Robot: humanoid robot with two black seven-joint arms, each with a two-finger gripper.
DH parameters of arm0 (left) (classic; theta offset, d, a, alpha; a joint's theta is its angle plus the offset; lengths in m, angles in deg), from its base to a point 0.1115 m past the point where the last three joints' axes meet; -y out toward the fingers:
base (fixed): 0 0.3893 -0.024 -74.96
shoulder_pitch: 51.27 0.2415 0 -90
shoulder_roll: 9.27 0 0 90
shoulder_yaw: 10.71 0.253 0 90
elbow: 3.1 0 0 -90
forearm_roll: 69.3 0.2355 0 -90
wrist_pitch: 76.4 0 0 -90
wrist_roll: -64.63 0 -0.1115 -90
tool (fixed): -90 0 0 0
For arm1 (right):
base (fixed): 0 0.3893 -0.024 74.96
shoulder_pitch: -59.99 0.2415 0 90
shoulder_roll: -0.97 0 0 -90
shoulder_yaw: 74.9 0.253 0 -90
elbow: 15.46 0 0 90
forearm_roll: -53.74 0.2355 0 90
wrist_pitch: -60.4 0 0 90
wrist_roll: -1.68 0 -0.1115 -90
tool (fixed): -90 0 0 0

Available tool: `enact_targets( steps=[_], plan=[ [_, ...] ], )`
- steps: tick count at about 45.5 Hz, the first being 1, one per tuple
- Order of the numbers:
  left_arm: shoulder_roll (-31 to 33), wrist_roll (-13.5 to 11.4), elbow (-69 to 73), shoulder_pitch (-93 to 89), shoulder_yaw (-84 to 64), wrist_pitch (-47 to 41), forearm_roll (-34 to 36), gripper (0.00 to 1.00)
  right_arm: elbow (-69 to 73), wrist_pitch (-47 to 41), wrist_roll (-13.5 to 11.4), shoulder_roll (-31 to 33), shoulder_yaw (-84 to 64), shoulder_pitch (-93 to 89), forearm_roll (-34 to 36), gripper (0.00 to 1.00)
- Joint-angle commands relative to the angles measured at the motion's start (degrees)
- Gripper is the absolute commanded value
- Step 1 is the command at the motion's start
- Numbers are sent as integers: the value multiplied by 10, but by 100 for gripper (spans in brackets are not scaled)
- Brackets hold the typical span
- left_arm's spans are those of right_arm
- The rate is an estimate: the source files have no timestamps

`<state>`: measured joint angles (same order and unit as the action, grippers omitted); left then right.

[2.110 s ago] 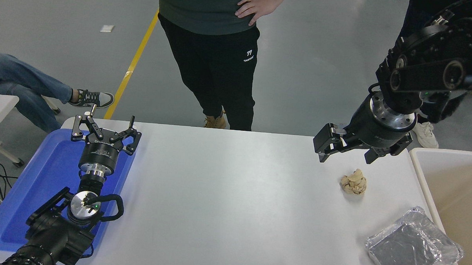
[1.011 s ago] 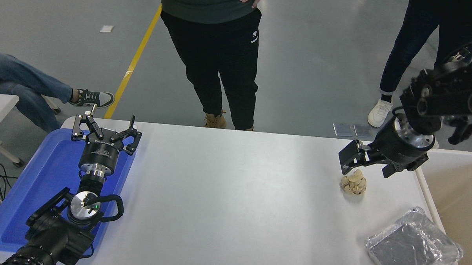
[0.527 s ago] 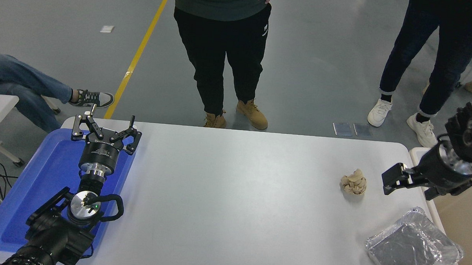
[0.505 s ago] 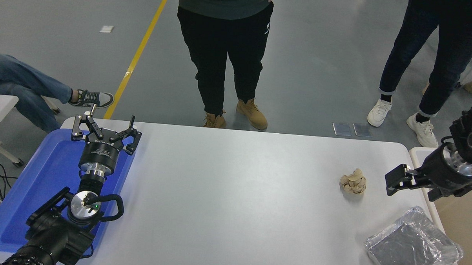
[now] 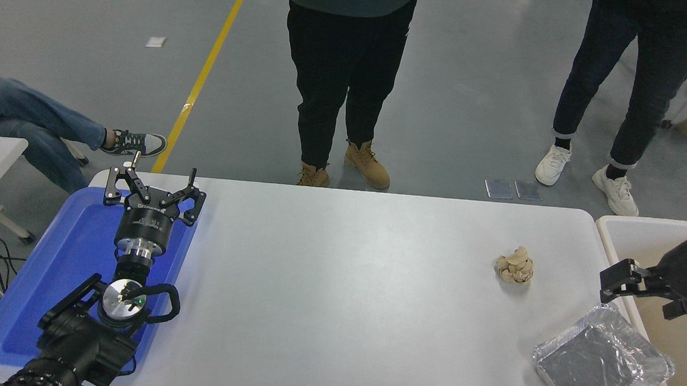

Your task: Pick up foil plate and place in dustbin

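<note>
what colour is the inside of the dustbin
Beige-tan, inside a thick white rim; the dustbin shows only in the head view, at the right edge.

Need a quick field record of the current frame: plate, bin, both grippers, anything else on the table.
foil plate: flat on the table's near right corner, beside the bin, not gripped
dustbin: right of the table, white rim; nothing seen inside the visible part
right gripper: open, empty, over the bin's rim, just beyond the plate
left gripper: open, parked over the blue tray
paper ball: on the table, beyond the plate
people: two standing, one seated, at the far side
</note>
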<state>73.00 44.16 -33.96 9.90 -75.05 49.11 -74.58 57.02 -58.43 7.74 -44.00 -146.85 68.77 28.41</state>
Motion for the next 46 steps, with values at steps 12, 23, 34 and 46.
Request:
enact_targets(
  steps=[12,23,34,46],
  plan=[
    [0,0,0,0,0,0,0,100,-1,28,0,95,62,-96,-2,100],
    [0,0,0,0,0,0,0,100,-27,40,0,102,147,-196,-13,100],
    [0,0,0,0,0,0,0,100,-81,47,-1,94,262,-321,-29,100],
    [0,0,0,0,0,0,0,100,-122,48,-3,69,340,-403,-54,100]
  ],
)
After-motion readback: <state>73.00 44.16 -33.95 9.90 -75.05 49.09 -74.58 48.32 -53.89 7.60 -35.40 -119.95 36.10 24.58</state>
